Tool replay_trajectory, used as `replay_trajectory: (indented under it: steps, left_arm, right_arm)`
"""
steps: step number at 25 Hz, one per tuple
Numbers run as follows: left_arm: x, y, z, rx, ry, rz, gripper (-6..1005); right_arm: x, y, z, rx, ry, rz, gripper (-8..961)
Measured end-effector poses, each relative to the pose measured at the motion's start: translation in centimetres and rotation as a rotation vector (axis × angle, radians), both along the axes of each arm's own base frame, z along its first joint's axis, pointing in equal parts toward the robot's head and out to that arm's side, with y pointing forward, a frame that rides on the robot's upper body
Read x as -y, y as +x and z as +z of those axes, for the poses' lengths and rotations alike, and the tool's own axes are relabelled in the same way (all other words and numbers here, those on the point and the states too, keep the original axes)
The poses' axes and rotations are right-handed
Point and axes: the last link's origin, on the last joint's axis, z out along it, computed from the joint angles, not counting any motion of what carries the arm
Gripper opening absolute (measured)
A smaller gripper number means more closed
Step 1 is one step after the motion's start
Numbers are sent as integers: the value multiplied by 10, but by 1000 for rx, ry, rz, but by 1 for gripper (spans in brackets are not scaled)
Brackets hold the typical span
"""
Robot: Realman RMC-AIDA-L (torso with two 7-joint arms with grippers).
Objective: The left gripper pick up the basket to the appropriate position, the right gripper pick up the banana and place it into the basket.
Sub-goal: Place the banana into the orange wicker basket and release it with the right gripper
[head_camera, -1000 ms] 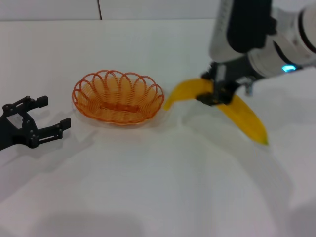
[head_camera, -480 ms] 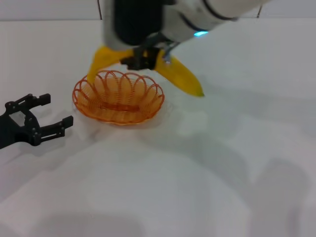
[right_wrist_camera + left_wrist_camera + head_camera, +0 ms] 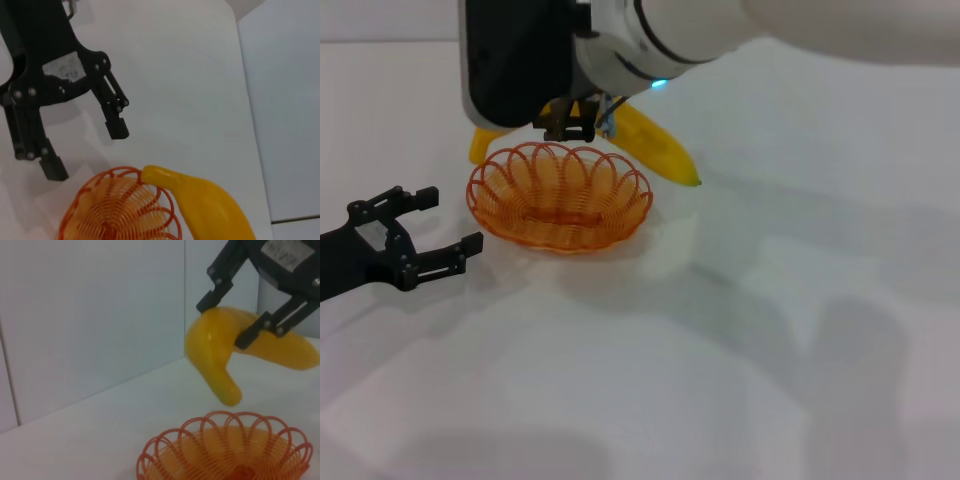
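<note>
White table (image 3: 740,360), plain matte top, meets a white panelled wall (image 3: 420,20) at the far edge. Only the basket (image 3: 560,197) sits directly on it: orange looped wire, oval, scalloped rim, upright. Bare tabletop on every side of the basket. Soft grey shadows fall on the table to the right of the basket.

My left gripper (image 3: 428,228) is all black, with two thin fingers made of flat bars, small silver screws and a little white label. My right gripper (image 3: 250,310) is black too, with a white label and shiny screws. Its arm (image 3: 650,35) is fat, smooth and white-grey, with a small blue-green light.
</note>
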Motion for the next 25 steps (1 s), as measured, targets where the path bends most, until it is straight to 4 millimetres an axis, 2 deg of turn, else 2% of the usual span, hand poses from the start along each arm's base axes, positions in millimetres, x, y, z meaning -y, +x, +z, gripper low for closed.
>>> replay_trajectory:
  steps: [7, 12, 25]
  left_arm:
    - [3, -1, -5, -5, -2, -10, 892]
    - [5, -6, -9, -5, 7, 12, 892]
    - [3, -4, -9, -4, 11, 5, 892]
  right_arm:
    - [-4, 6, -16, -7, 1, 2, 490]
    - [-5, 9, -20, -3, -8, -10, 491]
    - [0, -1, -36, 15, -19, 35, 491]
